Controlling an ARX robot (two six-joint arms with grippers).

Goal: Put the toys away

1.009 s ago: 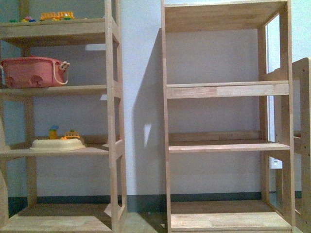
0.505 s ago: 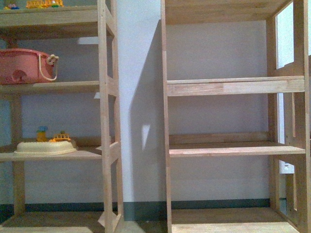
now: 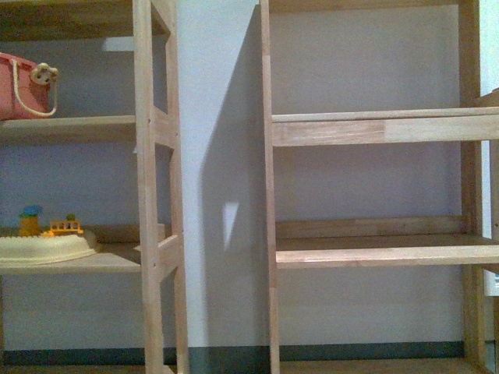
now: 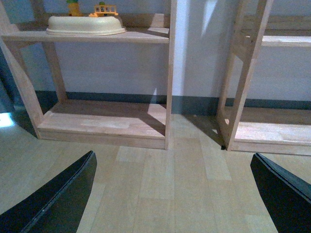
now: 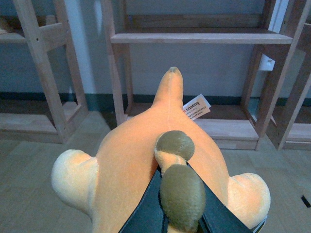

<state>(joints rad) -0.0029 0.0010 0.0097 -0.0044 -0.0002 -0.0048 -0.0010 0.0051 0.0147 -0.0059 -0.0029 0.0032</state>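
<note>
My right claw [image 5: 180, 213] was clamped on the plush toy [image 5: 146, 160], dark fingers [image 5: 146, 211] pinching either side of an olive-brown nub at its back end. The toy was orange w/ paler rounded lobes on both sides, a white tag [image 5: 197, 107] by its tapered tip. It hung over the plank floor [image 5: 39, 165], tip aimed toward a wooden shelf unit [image 5: 199, 36], not touching any board. The plush didn't show in the front view at all.

My left claw [image 4: 172, 158] was spread wide, nothing between the two black fingers [image 4: 63, 194], floor boards under it. Past it stood the lower part of a shelf unit w/ a cream tray [image 4: 85, 25] on a board.

From the front view: left shelf unit [image 3: 148, 195] ran from approx 9 to 11 o'clock, right shelf unit [image 3: 374, 128] filled 1 to 4 o'clock, a strip of pale wall [image 3: 218, 156] between them at 12. A pink basket [image 3: 19, 86] w/ a cream rope handle sat at 10 o'clock, cut off by the frame edge. At 8 o'clock lay the cream tray [image 3: 43, 248], w/ a small yellow toy [image 3: 62, 227] and a blue-topped piece [image 3: 30, 220] just behind it; can't tell if they touched the tray. Dark baseboard [image 3: 226, 360] at 6 o'clock.
</note>
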